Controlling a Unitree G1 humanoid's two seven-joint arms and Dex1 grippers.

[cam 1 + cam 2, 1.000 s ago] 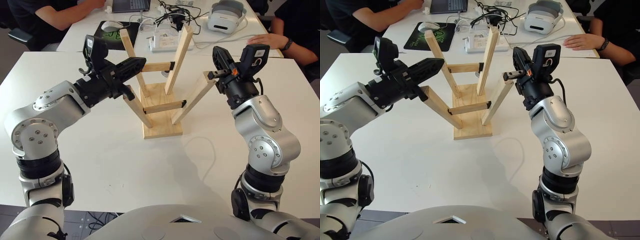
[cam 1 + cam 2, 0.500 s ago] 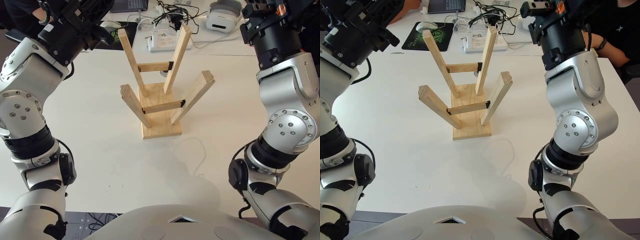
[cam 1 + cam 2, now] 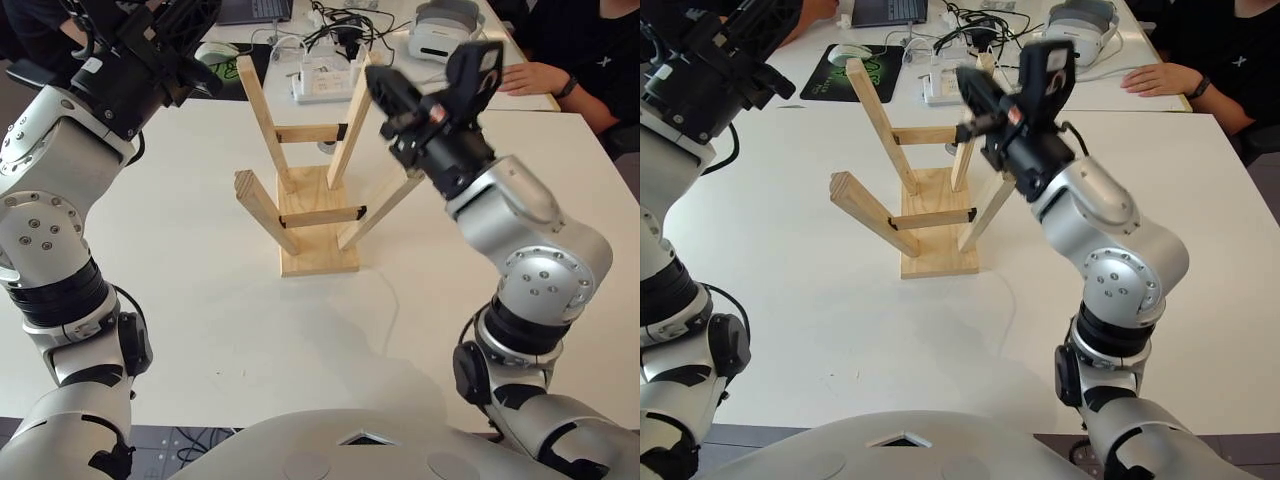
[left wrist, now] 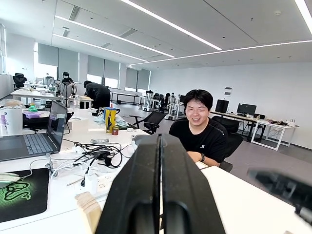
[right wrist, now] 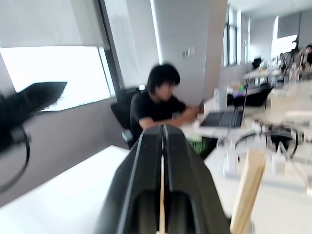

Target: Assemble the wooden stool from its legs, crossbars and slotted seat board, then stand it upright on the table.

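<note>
Right gripper (image 3: 380, 88) has swung down from its raised pose, now just beside the top of a far leg (image 3: 352, 130), fingers pressed together; stool (image 3: 318, 216) sits inverted mid-table (image 3: 200, 300), seat board (image 3: 320, 262) flat, legs splayed upward, crossbars (image 3: 308, 133) joining them; left gripper (image 4: 161, 141) stays raised far left, fingers closed.

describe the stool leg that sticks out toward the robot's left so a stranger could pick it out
On the white table the stool sits upside down, seat board flat, legs pointing up. Take the near leg on the robot's left, joined to the lower crossbar: it leans farthest out to the left, ending lower than the two tall far legs.
</note>
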